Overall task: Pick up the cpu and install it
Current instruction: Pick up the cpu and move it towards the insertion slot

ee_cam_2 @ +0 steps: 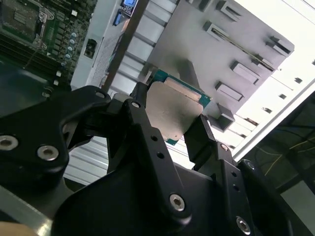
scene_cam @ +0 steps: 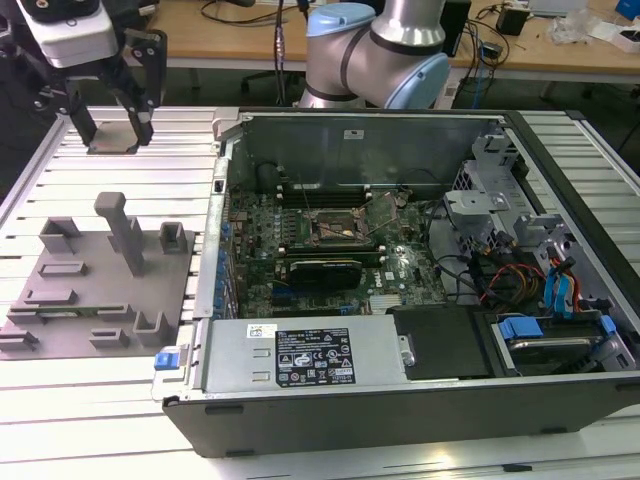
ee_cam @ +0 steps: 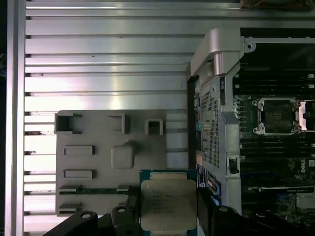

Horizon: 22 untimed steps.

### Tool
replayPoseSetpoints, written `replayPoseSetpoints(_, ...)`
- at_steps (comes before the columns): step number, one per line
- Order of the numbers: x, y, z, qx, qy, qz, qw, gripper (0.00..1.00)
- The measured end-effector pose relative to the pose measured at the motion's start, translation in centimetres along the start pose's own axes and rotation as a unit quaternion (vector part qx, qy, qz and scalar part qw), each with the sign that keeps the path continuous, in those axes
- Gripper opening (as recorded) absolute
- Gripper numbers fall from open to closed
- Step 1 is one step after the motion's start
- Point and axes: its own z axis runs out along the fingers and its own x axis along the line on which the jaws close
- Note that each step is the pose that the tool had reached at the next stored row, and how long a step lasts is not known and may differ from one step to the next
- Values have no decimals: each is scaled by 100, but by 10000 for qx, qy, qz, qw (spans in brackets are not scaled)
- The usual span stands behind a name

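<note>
The pincer (ee_cam_2: 170, 117) is pinching the cpu (ee_cam: 168, 204) by two opposite edges, holding it in the air clear of the grey fixture plate (ee_cam: 98, 162). Judging by this, the carry is underway, and the motherboard's open socket (scene_cam: 335, 228) is sitting well apart from the pincer.

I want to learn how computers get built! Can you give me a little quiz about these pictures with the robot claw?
1. True or false: the claw is shut on the cpu.
2. The computer case is: A) open, motherboard showing; B) closed up.
3. Fill in: the grey fixture plate lies on the exterior view's ____ of the case.
Key: 1 true; 2 A; 3 left.
</note>
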Motion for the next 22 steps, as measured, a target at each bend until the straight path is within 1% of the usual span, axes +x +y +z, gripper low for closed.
replayPoseSetpoints(5,-94,2,3,0,0,0,10000,55)
replayPoseSetpoints(9,-201,3,7,0,0,0,10000,55)
replayPoseSetpoints(11,-237,4,8,0,0,0,10000,55)
replayPoseSetpoints(13,-336,6,10,0,0,0,10000,55)
replayPoseSetpoints(17,-431,7,14,0,0,0,10000,55)
replayPoseSetpoints(21,-510,8,16,0,0,0,10000,55)
replayPoseSetpoints(22,-541,9,17,0,0,0,10000,55)
